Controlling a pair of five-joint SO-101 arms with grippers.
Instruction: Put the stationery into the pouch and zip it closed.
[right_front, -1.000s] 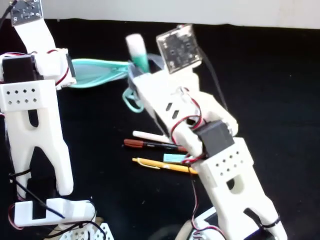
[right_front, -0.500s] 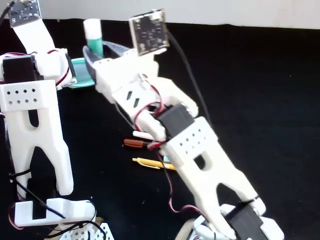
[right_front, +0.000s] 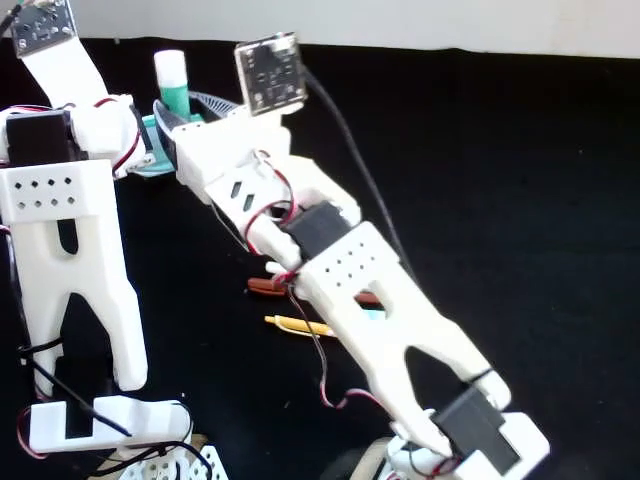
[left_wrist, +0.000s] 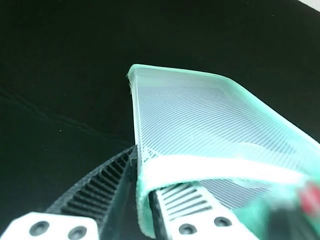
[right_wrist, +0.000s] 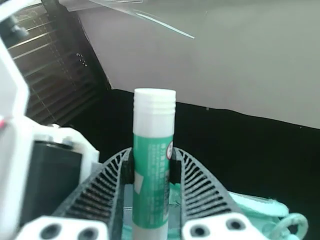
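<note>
Grips the green and white glue stick (right_wrist: 154, 165) upright between the two black ribbed fingers (right_wrist: 116, 187) of the right gripper (right_wrist: 151, 159), narrowly shut on its body, white cap up.

Compared with one second ago, has carried this glue stick (right_front: 172, 85) across the black table (right_front: 520, 180) toward the left arm (right_front: 60, 200). Then stood near the middle of the far side. Half a second ago was already close to the left arm. Now sits a little lower and just beside that arm's wrist.

Pinches the rim of the teal mesh pouch (left_wrist: 200, 125) with the left gripper (left_wrist: 142, 175), jaws almost closed on the fabric. Only a slight shift of the left arm's wrist end between the frames.

From above, hides most of the pouch now behind the right gripper, where one second ago a long teal strip was open to view. In the right wrist view, shows teal fabric and the ring-shaped zip pull (right_wrist: 287, 225) below the glue stick.

Not moved, lying on the table beside the right arm's middle part: a white pen (right_front: 270, 268), a brown marker (right_front: 263, 287) and a yellow pen (right_front: 290, 324). More covered by that arm than earlier.

Cannot tell whether the bottom of the glue stick touches the pouch.
</note>
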